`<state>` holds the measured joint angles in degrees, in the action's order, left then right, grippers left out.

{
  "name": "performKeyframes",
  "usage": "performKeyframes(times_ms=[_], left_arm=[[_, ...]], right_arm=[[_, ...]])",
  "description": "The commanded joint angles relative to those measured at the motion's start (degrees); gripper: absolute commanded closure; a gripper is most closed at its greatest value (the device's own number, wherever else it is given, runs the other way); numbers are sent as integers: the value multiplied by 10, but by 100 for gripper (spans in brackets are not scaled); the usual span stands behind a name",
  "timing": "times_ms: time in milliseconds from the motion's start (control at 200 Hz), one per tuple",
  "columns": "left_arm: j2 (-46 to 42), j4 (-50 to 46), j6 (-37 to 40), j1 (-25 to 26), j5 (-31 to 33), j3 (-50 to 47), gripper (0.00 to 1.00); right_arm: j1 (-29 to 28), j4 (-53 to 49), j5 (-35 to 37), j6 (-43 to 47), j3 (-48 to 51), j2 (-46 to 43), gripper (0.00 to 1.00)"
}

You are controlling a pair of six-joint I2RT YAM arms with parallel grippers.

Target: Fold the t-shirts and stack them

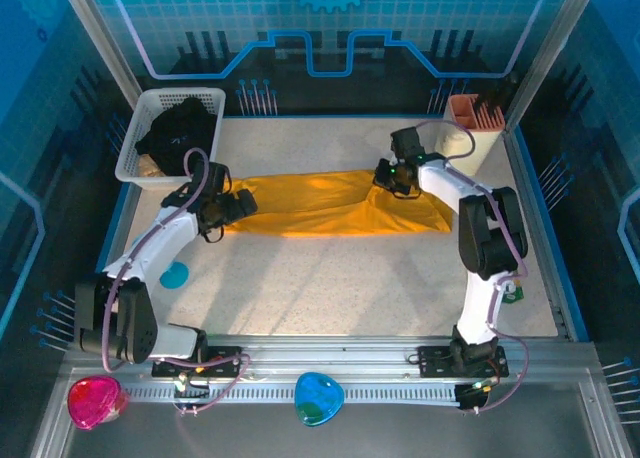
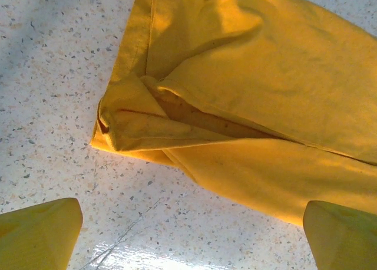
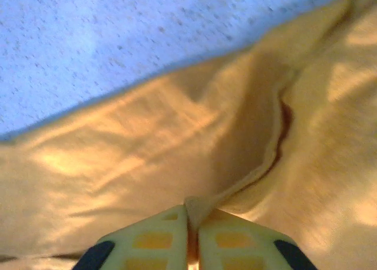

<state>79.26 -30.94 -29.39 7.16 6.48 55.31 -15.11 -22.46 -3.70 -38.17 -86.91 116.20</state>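
On the table, right jaws pinch yellow t-shirt — left jaws gape.

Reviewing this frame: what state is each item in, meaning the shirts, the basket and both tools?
yellow t-shirt: folded into a long band, lying on the table.
black t-shirt: crumpled, unfolded, inside the white basket.
white basket: upright, holding the black t-shirt.
left tool: open, empty, at the band's left end.
right tool: shut, pinching a fold of the yellow t-shirt.
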Motion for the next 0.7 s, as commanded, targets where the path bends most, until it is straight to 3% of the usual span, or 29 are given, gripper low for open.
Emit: performKeyframes(times_ms=[0, 155, 310, 390, 460, 606, 696], left_arm=[[6, 8, 17, 5, -15, -6, 5], [13, 3, 21, 18, -13, -3, 6], [33, -18, 41, 46, 11, 30, 8], [64, -33, 58, 56, 7, 75, 14], [116, -53, 72, 61, 11, 133, 28], [271, -114, 94, 62, 34, 285, 81], [360, -140, 97, 62, 36, 369, 95]], right_arm=[[-7, -72, -13, 22, -76, 69, 68], [-10, -106, -18, 34, -133, 95, 49], [-10, -91, 3, 42, -85, 20, 48], [-10, -79, 22, 46, -41, -42, 48], [-9, -76, 37, 50, -2, -93, 48], [-9, -92, 43, 60, 72, -165, 51], [-6, -89, 45, 58, 122, -196, 55]])
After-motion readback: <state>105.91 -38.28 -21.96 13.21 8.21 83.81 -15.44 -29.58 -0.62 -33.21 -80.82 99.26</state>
